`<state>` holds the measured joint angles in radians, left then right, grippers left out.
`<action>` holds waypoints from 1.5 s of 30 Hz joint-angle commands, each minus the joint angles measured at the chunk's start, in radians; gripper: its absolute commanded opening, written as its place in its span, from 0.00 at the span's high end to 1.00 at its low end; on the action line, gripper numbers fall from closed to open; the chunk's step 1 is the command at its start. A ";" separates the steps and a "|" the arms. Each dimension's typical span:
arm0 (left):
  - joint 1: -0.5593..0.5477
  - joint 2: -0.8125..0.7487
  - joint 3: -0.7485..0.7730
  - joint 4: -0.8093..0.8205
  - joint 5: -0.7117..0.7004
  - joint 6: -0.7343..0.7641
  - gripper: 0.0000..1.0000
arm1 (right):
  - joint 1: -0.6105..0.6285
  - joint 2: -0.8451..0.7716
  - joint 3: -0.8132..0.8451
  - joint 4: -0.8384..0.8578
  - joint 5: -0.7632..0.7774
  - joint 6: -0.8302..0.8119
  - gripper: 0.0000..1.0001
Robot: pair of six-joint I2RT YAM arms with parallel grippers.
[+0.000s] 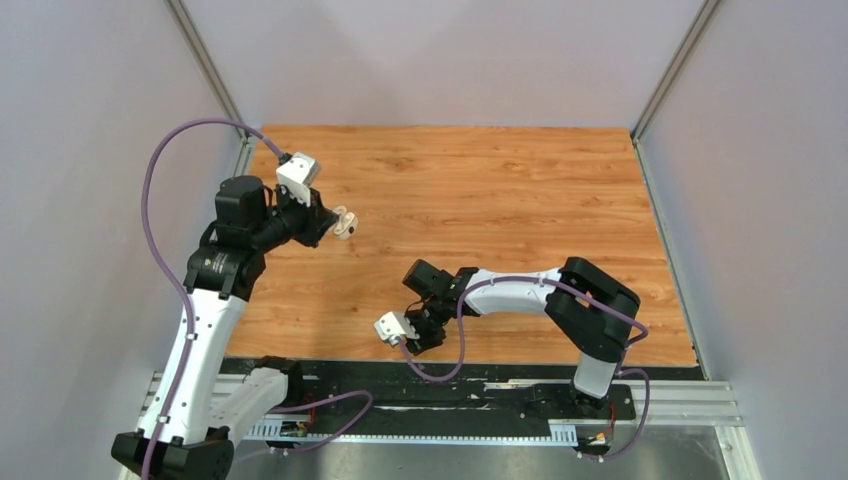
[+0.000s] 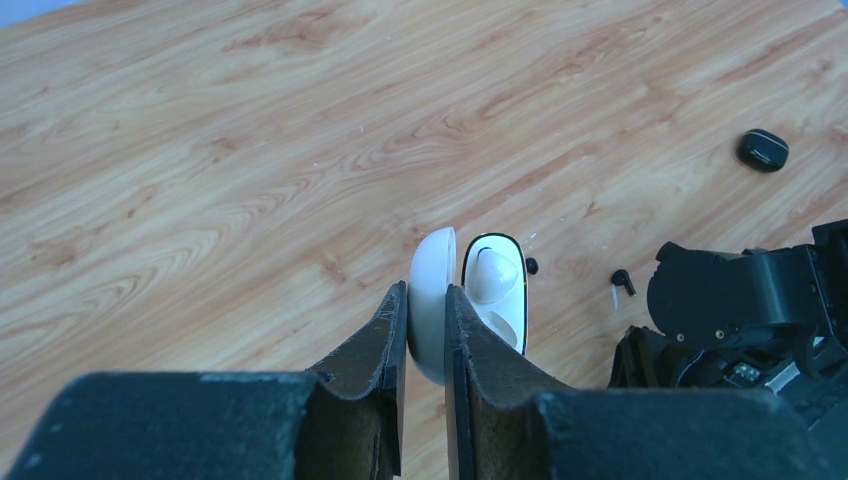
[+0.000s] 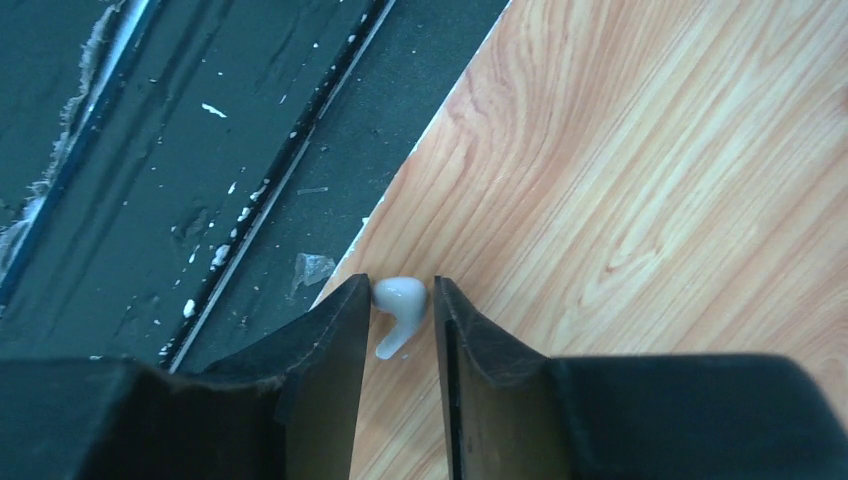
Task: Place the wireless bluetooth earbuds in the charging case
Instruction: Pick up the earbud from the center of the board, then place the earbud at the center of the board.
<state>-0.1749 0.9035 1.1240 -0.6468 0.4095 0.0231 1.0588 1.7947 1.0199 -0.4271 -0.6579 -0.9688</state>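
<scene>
Early in the task. Left fingers are clamped on the lid of the open white case, held up off the table at the left-middle. One white bud looks seated in the case; the second slot can't be read. The loose white bud lies on the table right at the near edge, between the right fingers. These are narrowly apart, one side about touching and a sliver of gap on the other, so it's likely not gripped yet. Two black buds lie loose on the table near the right arm, and the black case sits beyond them, apparently closed. Left to do: lift the white bud, seat it, then deal with both black ones. The edge is the risk, since the dark rail starts just beside the bud and a sideways nudge could tip it off. There's plenty of bare table farther in, the arms are well apart, but the left side wall is close to the left one.
</scene>
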 commanded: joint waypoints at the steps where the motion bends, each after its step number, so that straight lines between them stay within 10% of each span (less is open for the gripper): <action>1: 0.005 -0.003 0.002 0.034 0.020 -0.017 1.00 | 0.023 0.008 -0.041 0.058 0.063 -0.035 0.71; 8: 0.005 0.013 -0.003 0.045 0.040 -0.017 1.00 | -0.036 -0.054 -0.035 0.042 0.042 0.037 0.89; 16: 0.005 0.056 0.002 0.017 0.110 0.016 1.00 | -0.482 -0.064 0.056 -0.064 -0.539 0.491 0.87; 22: 0.004 0.090 0.032 -0.003 0.163 0.062 1.00 | -0.701 -0.020 -0.050 0.085 -0.642 0.754 0.80; 37: 0.005 0.194 0.063 0.025 0.305 0.072 1.00 | -0.806 0.041 -0.055 0.266 -0.160 1.049 0.53; 45: 0.005 0.178 0.065 0.051 0.242 0.028 1.00 | -0.763 -0.084 0.118 0.022 -0.137 0.699 0.54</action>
<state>-0.1749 1.1046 1.1481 -0.6487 0.6754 0.0799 0.2611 1.8133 1.0157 -0.2901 -0.8082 -0.0479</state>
